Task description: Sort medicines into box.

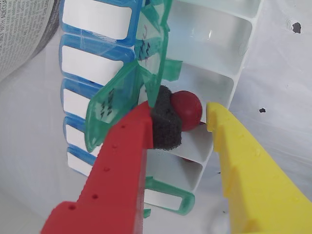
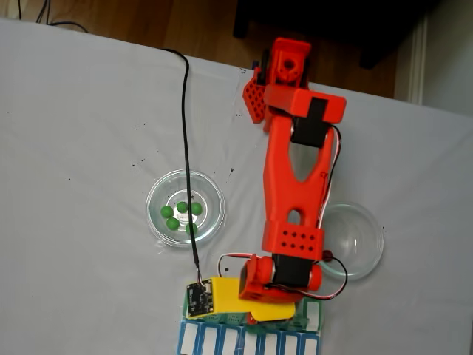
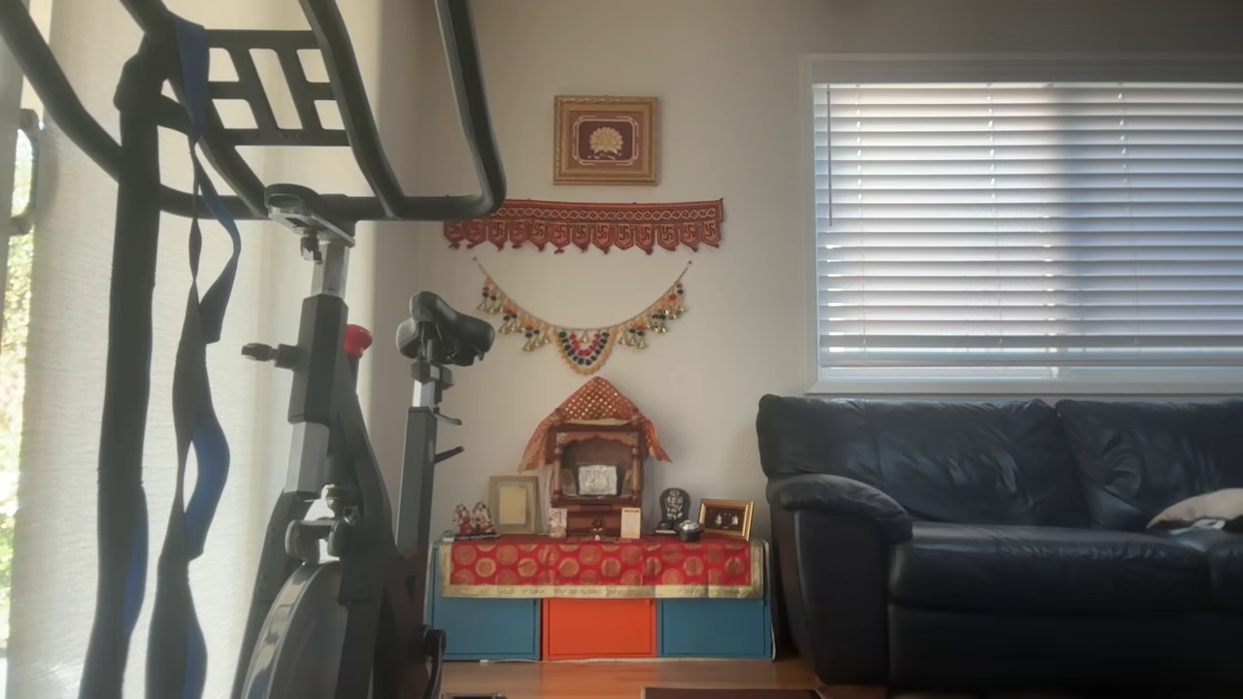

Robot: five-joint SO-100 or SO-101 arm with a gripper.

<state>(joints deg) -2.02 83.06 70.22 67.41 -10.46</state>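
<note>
Wrist view: claw [image 1: 192,117] spread wide above the box [image 1: 214,83], red finger with a dark foam pad on the left, yellow finger on the right, a clear gap on the yellow side. A dark red ball [image 1: 186,107] between them, touching the foam pad only, poised over an open white compartment beside the raised green lids [image 1: 124,100]. Whether stuck to the pad or resting on a divider wall, cannot tell. Another dark red speck low in the compartment below. Blue-and-white organiser [image 1: 95,63] just beside the box, on the left. Likely trouble: ball clinging to the foam and lifting away with the finger, or rolling off the divider into the neighbouring compartment; a finger catching a flipped lid and knocking it shut or dragging the light box sideways. Fixed view: red arm [image 2: 295,177] stretched down over the white table [image 2: 89,118], claw at the bottom edge above the box [image 2: 314,309]. Five green balls [image 2: 179,214] waiting in a glass dish [image 2: 211,188] to the left; another glass dish [image 2: 362,237] partly under the arm, right. Black cable [image 2: 185,133] draped across the left dish, a possible snag on the next reach. Other view: a living room with a sofa [image 3: 1000,524] and an exercise bike [image 3: 330,408].
</note>
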